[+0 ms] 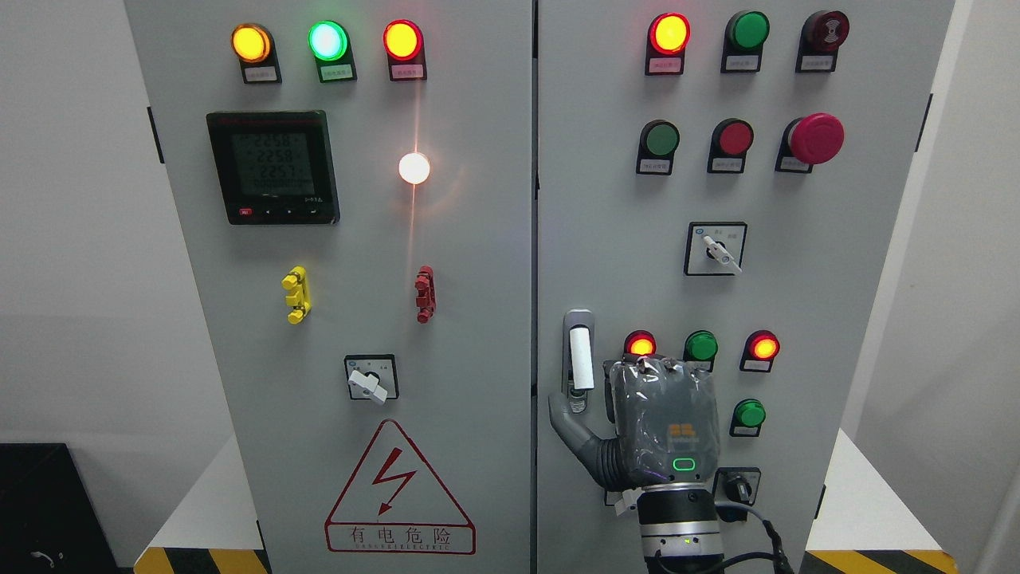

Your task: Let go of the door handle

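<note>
Nearest the lens, the right hand (649, 422), a grey, plastic-wrapped robotic hand on a silver wrist cuff with a lit green indicator, rises from the bottom edge right of the middle, its back towards the camera. Its palm faces the right-hand grey metal cabinet door (845, 319), and it sits just beside the white bar-shaped door handle (581, 357), which stands upright in a silver recessed plate near the door's left edge, close to the seam with the left door (470, 319). That placement makes sense: the handle sits where a hand can swing the door on its outer hinges.

The thumb (570, 426) is splayed out to the left, its tip lying below the handle's lower end, near the plate. The remaining fingers are hidden behind the back of the hand, so I cannot tell whether they are curled or straight. Nothing is visibly wrapped around the white bar, and a thin gap shows between it and the hand's left edge, so I judge the grip already let go, or nearly so. Small red and green round indicator lamps (701, 346) show just above the knuckles. No left arm appears.
</note>
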Available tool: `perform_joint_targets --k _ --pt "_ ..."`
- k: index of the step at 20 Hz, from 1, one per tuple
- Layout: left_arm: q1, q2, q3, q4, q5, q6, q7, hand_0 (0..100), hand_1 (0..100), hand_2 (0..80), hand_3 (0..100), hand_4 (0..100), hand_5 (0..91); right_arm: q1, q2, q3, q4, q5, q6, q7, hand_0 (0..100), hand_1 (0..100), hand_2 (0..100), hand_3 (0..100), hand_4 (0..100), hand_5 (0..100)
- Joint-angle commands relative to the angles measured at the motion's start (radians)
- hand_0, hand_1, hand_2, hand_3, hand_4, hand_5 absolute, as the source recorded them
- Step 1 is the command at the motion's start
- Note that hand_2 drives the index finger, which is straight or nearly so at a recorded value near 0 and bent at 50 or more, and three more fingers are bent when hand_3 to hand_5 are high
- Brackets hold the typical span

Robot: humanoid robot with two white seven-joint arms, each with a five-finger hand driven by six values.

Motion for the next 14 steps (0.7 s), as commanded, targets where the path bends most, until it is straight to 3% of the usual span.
perform_joint_targets --k 1,14 --pt "0.0 0.0 0.0 0.0 0.0 0.0 -0.001 12 56 0.0 0 0 0.0 -0.008 0.005 -0.024 0.031 -0.004 0.002 0.0 20 40 100 100 97 100" --pt "0.0 0.0 0.0 0.0 0.0 0.0 -0.001 12 56 0.0 0 0 0.0 -0.019 0.006 -0.024 0.034 -0.014 0.013 0.0 23 38 100 100 97 100"
